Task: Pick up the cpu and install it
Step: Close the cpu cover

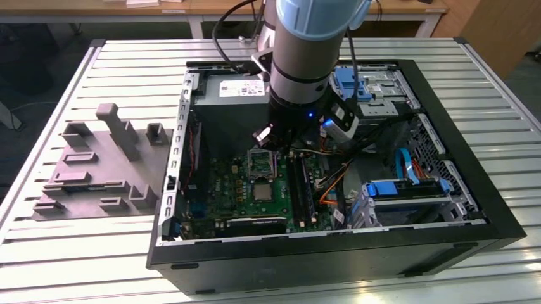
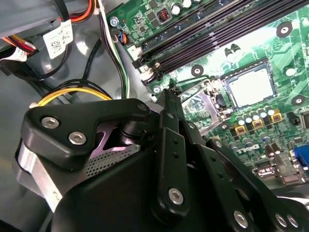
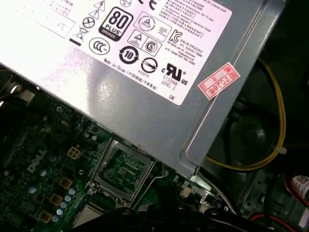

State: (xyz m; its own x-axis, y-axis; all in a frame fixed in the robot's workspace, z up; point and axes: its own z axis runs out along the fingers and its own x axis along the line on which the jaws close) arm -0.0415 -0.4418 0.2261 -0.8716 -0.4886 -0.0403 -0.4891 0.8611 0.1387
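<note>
Second wrist view: nearest the camera is the black linkage gripper (image 2: 169,159), hanging inside the open black computer case (image 1: 338,253). It is clenched shut and grasps nothing.

Just beyond it, the small flat square cpu (image 2: 251,86), with a pale silvery top and darker rim, lies level near the middle of the green motherboard (image 1: 224,190). It appears to sit in its seat there, apart from the gripper. Beside it, the silvery metal hinged socket frame (image 2: 205,104) stands tilted open. Long black memory slots (image 2: 227,29) run along the board past the chip.

Farther off, the large grey metal power supply box with a white label (image 3: 145,106) fills the case's far corner on the exterior view's left.

I judge the cpu light, stiff and thin. Its smooth lid is likely slippery and its underside delicate, so the opposite rim edges are the places to take hold, keeping it flat.

I count one cpu, one hinged frame, one gripper and one power supply box. There is also one grey moulded fixture tray (image 1: 93,164) on the slatted metal table (image 1: 85,253).
</note>
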